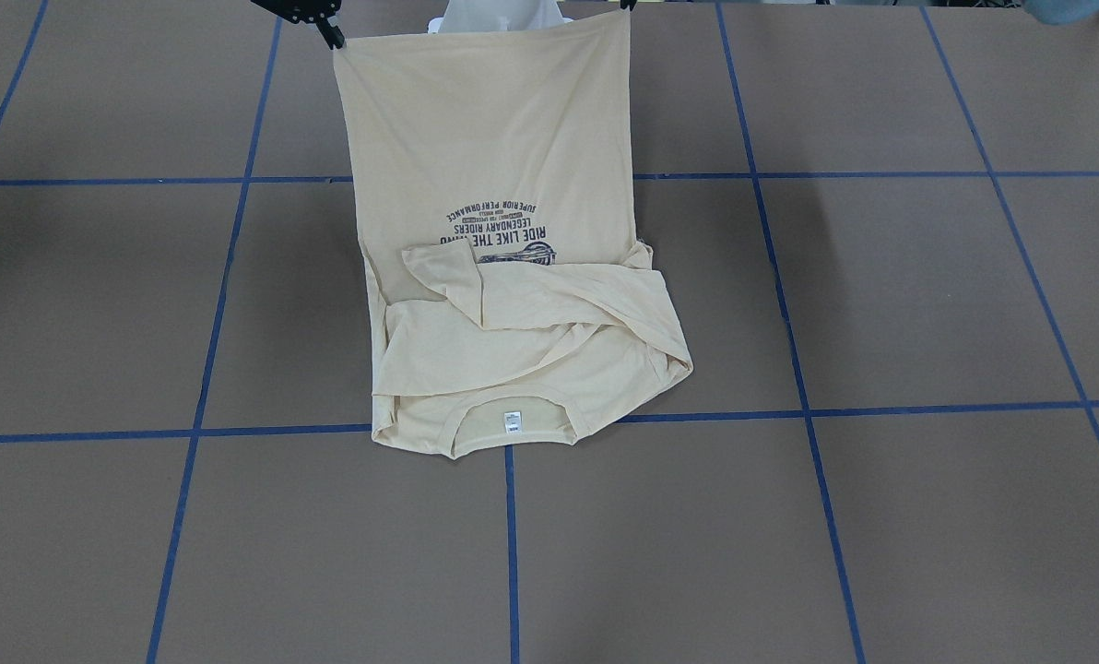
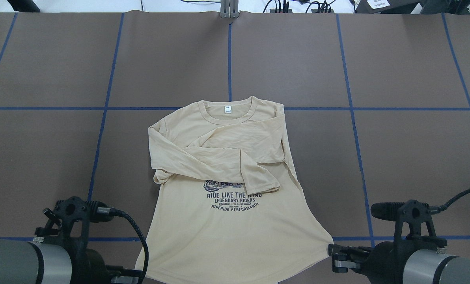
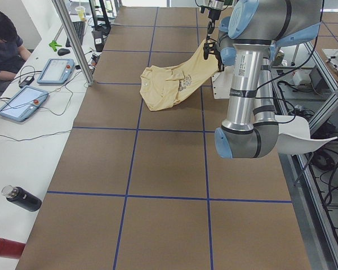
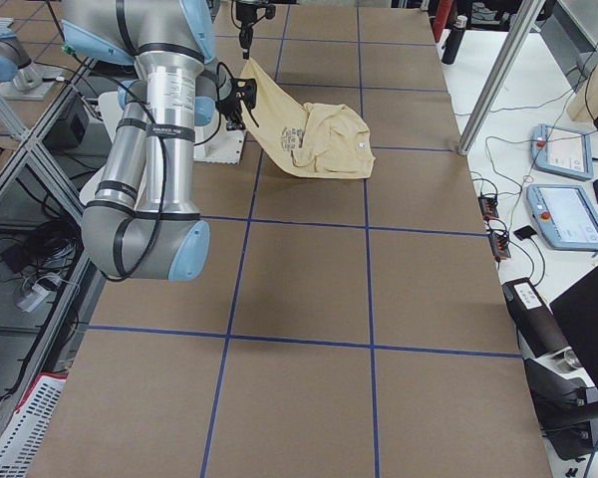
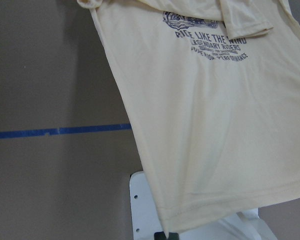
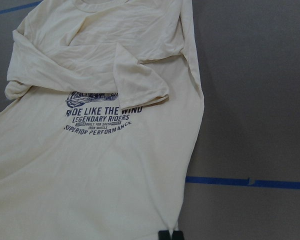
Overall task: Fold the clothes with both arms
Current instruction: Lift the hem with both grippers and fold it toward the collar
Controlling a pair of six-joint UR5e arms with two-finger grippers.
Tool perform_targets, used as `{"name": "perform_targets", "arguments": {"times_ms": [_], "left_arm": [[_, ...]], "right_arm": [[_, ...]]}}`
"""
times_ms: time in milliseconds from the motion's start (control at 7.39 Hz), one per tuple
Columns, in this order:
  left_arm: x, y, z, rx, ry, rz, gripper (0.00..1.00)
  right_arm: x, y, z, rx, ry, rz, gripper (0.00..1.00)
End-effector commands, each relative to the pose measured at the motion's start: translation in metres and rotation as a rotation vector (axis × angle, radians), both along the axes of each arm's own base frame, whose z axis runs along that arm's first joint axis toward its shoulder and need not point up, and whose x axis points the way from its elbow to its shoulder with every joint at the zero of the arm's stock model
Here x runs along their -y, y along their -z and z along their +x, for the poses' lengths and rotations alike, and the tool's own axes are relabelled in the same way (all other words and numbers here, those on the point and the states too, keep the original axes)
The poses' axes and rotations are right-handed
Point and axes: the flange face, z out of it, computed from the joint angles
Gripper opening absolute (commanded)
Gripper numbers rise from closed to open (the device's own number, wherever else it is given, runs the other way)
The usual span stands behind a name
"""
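The T-shirt is stretching out ahead of both my grippers. Its hem end is hanging lifted between them, while its collar end is lying on the table, well ahead of and below my fingertips. My right gripper is clamping one hem corner, fingers closed on the fabric. My left gripper is pinching the other corner, though only a black tip of it is showing in the front view. The hem is running fairly taut from one gripper to the other.

Past the lifted panel the navy print is facing up. Beyond it the two sleeves are lying folded across the chest, one cuff overlapping the top of the print. Farthest from my grippers, the neck label is showing white inside the collar. A blue tape line is crossing the table level with that collar, and the white pedestal base is showing just below my left gripper — under the hem.
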Motion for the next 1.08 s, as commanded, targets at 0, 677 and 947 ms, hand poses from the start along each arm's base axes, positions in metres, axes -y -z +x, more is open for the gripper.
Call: {"name": "perform_targets", "arguments": {"times_ms": [0,677,947], "left_arm": [[0.033,-0.023,0.053,0.106,0.067,-0.003,0.0],[0.202,-0.037,0.035,0.238,0.247,0.246,0.0],[0.226,-0.026,0.018,0.233,0.277,0.28,0.0]], "right_arm": [[0.052,-0.01,-0.067,-0.032,-0.125,0.002,0.0],[0.198,0.004,-0.07,-0.057,-0.332,0.03,0.0],[0.222,0.019,-0.057,-0.036,-0.355,0.019,0.0]]}}
